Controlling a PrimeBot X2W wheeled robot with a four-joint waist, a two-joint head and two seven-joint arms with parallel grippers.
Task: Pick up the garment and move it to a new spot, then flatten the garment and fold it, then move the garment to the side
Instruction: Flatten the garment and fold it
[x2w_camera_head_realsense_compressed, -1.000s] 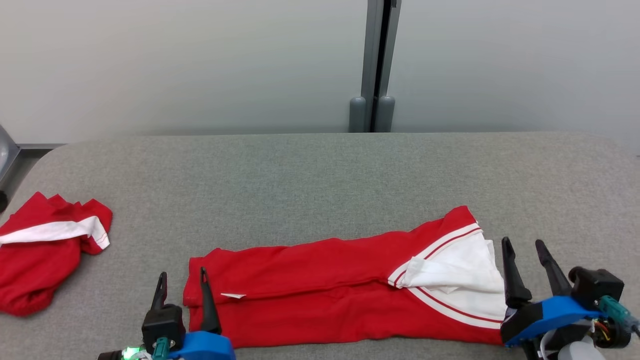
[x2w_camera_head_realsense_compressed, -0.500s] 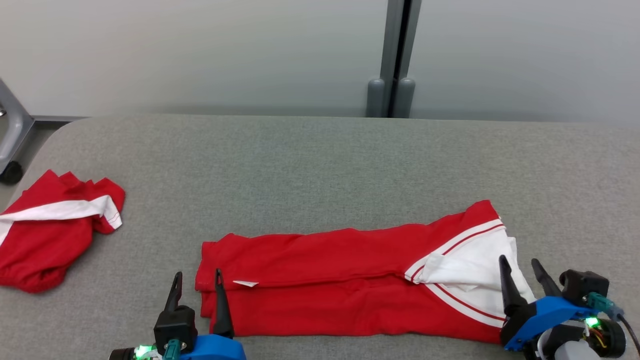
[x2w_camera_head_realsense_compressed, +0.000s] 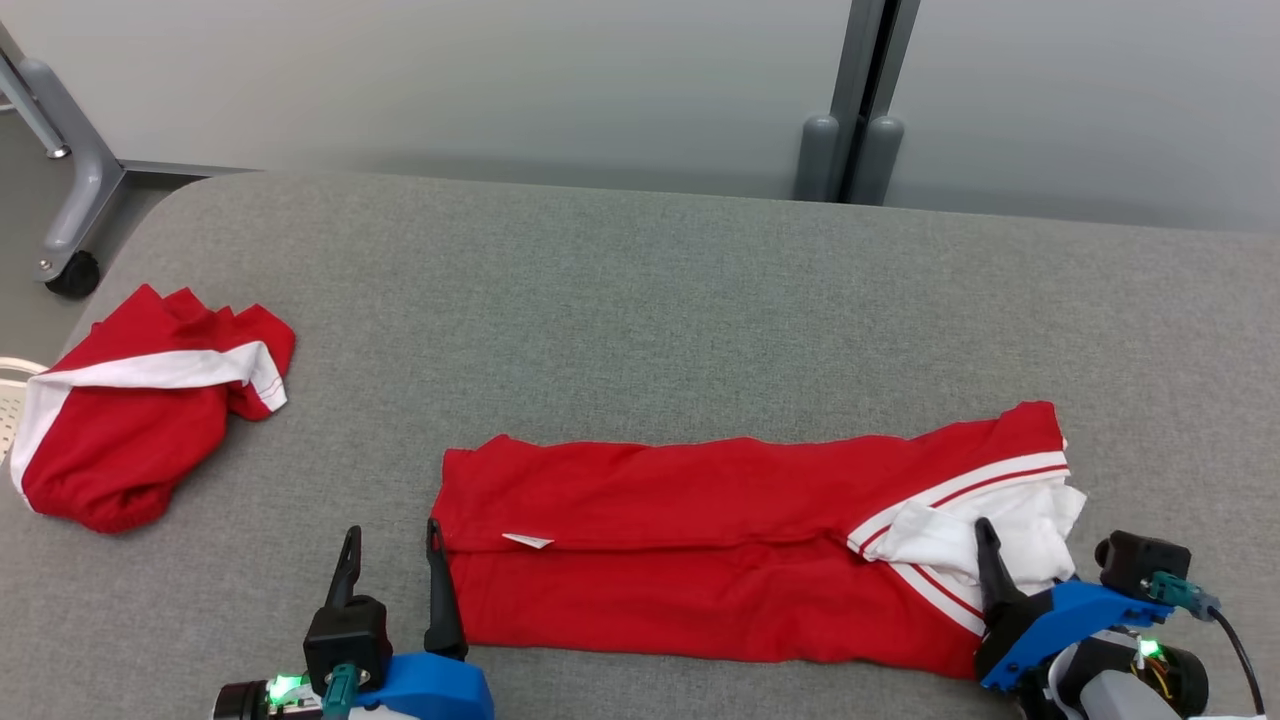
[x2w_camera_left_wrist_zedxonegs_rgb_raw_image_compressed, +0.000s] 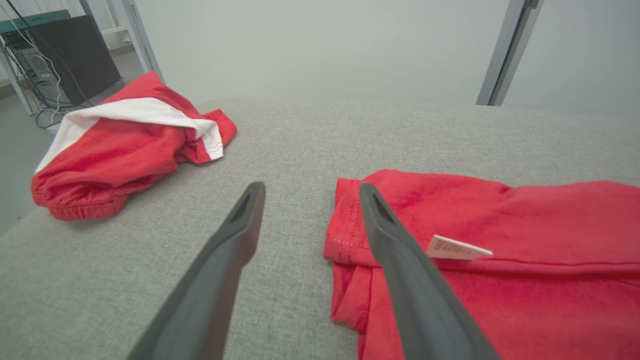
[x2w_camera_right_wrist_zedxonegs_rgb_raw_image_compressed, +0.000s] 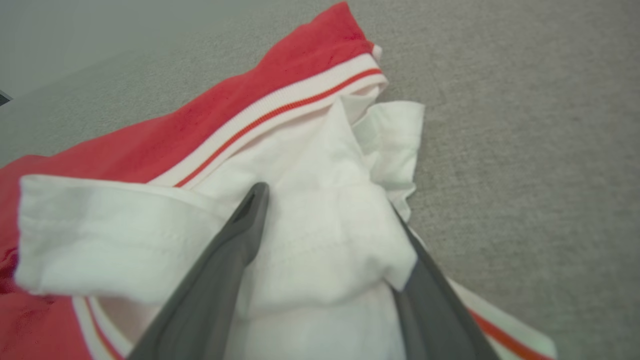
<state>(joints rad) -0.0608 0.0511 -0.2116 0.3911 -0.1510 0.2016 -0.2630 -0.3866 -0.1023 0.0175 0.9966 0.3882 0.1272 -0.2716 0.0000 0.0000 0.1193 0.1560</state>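
The garment (x2w_camera_head_realsense_compressed: 700, 550), red with a white, red-striped end, lies folded lengthwise near the front of the grey table (x2w_camera_head_realsense_compressed: 640, 300). My left gripper (x2w_camera_head_realsense_compressed: 392, 527) is open at its left end. In the left wrist view, one of its fingers (x2w_camera_left_wrist_zedxonegs_rgb_raw_image_compressed: 400, 260) lies over the garment's hem (x2w_camera_left_wrist_zedxonegs_rgb_raw_image_compressed: 350, 235) and the other stands over bare table. My right gripper (x2w_camera_head_realsense_compressed: 1020, 545) is open at the white end. In the right wrist view, bunched white cloth (x2w_camera_right_wrist_zedxonegs_rgb_raw_image_compressed: 320, 235) sits between the right gripper's (x2w_camera_right_wrist_zedxonegs_rgb_raw_image_compressed: 325, 210) fingers and covers one fingertip.
A second red and white garment (x2w_camera_head_realsense_compressed: 140, 420) lies crumpled at the table's left edge, also in the left wrist view (x2w_camera_left_wrist_zedxonegs_rgb_raw_image_compressed: 125, 145). A grey frame on a caster (x2w_camera_head_realsense_compressed: 70, 270) stands beyond the left corner. A grey post (x2w_camera_head_realsense_compressed: 850, 130) rises behind the table.
The camera has turned, shifting the whole picture. My right gripper has pushed into the white end, which now bunches between its fingers. Both grippers stay open.
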